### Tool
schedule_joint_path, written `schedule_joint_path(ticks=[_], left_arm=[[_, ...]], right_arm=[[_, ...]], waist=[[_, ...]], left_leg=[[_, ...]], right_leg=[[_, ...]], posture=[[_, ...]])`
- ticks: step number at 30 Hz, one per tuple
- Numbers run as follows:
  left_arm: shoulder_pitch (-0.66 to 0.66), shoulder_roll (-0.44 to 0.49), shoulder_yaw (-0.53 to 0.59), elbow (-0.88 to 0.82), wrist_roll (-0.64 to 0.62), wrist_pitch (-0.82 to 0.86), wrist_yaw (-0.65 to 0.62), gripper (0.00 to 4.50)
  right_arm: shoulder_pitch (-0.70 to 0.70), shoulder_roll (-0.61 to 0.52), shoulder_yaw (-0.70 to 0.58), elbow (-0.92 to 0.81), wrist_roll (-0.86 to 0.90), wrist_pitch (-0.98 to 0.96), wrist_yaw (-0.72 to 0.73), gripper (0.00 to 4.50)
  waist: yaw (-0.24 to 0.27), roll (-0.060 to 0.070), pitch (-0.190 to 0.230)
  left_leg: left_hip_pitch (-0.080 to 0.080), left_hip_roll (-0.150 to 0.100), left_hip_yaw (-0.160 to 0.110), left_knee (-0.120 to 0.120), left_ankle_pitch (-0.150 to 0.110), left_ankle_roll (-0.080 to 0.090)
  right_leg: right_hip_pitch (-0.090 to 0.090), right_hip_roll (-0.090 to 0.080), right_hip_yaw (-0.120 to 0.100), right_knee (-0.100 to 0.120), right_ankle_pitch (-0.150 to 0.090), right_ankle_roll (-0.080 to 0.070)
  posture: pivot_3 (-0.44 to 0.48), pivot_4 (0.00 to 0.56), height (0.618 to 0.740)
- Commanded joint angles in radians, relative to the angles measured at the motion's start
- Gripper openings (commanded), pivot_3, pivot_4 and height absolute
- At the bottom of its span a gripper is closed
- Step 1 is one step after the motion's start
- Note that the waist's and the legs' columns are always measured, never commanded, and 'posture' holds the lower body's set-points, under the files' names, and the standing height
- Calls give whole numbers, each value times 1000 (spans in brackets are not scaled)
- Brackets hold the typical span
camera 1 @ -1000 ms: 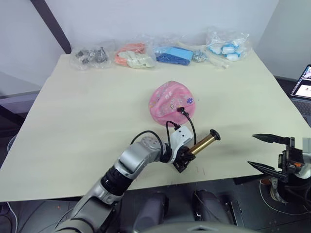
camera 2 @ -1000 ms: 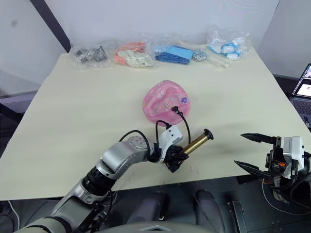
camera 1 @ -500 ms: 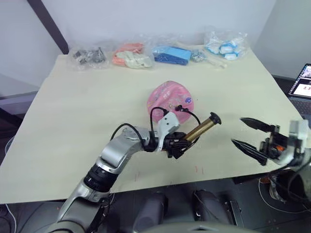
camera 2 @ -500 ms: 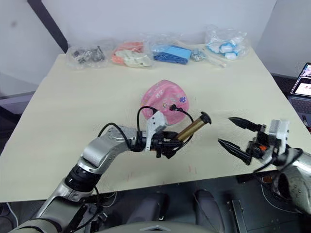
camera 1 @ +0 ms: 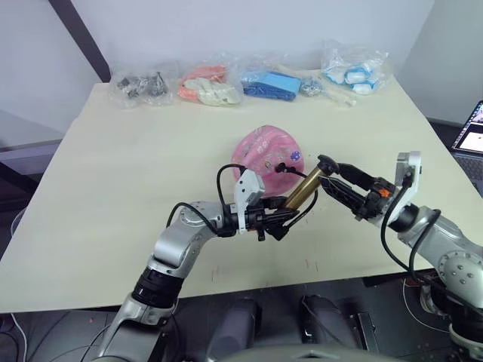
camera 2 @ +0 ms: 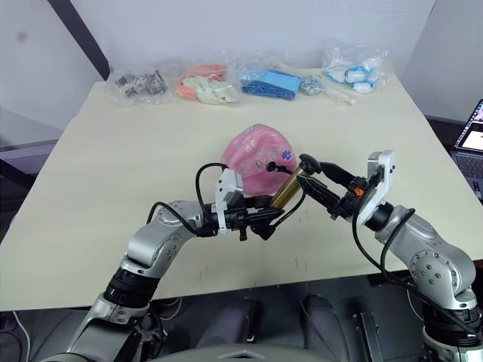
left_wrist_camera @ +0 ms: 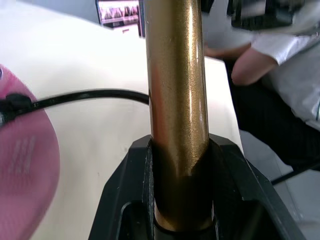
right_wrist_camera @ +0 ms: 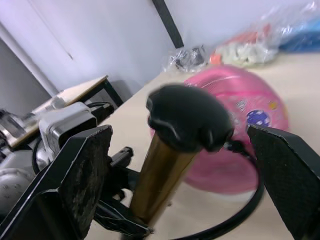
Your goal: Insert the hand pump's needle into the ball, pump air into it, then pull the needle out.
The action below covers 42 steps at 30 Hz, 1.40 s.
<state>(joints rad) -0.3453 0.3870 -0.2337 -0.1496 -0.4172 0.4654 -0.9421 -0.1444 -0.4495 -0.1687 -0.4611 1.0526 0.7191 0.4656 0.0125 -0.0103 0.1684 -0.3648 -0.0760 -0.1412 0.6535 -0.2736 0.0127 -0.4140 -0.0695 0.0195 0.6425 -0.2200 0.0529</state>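
Near the middle of the pale table [camera 1: 113, 173], the pink rubber ball [camera 1: 260, 151] with darker seams and small printed cartoon marks is seen resting, dented and clearly underinflated. The slim bronze-gold hand pump [camera 1: 303, 189] is clamped at its lower end by the left gripper [camera 1: 273, 221], just in front of the ball, and is tilted up and to the right. From the pump a thin black hose [camera 1: 299, 187] is led up to a small black fitting [camera 1: 281, 167] set against the ball's near right side; the needle itself cannot be made out, so the insertion is judged done rather than seen. The right gripper [camera 1: 336, 179] is held with its two black fingers apart on either side of the pump's black handle [right_wrist_camera: 187, 117], without touching it. Pumping is therefore judged not yet begun: the handle is still to be gripped and worked, and the needle is still to be withdrawn. Along the far edge, several clear plastic bags [camera 1: 207, 87] of small items are lined up.
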Motion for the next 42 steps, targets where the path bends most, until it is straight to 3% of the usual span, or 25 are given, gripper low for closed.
schedule_joint_path(ticks=[1, 13, 35, 38, 42], left_arm=[[0, -4, 30, 12, -6, -66, -21, 999], [-12, -19, 36, 74, -4, -127, -48, 999], [-3, -22, 35, 79, 5, -125, -60, 999], [0, -24, 38, 77, 4, -122, -53, 999], [2, -26, 39, 78, 6, -124, -50, 999]], right_arm=[[-44, 27, 3, -32, 70, 33, -58, 4500], [-78, 155, 12, -35, 142, 26, -167, 4500], [-106, 170, 1, -17, 117, -7, -180, 4500], [-106, 168, 4, -13, 109, -8, -175, 3797], [-108, 174, 8, -4, 93, -14, -172, 2071]], waist=[[-2, 0, 0], [-4, 0, 0], [-25, 0, 0], [-24, 0, 0], [-25, 0, 0]], left_leg=[[0, 0, 0, 0, 0, 0], [0, 0, 0, 0, 0, 0], [0, 0, 0, 0, 0, 1], [0, 0, 0, 0, 0, 1], [0, 0, 0, 0, -1, 1]], right_leg=[[0, 1, 0, 0, 0, 0], [-1, 2, 0, 0, 0, 0], [-1, 3, 0, 0, 0, 0], [-1, 3, 0, 0, 0, 0], [-1, 3, 1, 0, 0, 0]], posture=[[0, 150, 740], [0, 150, 740], [0, 150, 740], [0, 150, 740], [0, 150, 740]])
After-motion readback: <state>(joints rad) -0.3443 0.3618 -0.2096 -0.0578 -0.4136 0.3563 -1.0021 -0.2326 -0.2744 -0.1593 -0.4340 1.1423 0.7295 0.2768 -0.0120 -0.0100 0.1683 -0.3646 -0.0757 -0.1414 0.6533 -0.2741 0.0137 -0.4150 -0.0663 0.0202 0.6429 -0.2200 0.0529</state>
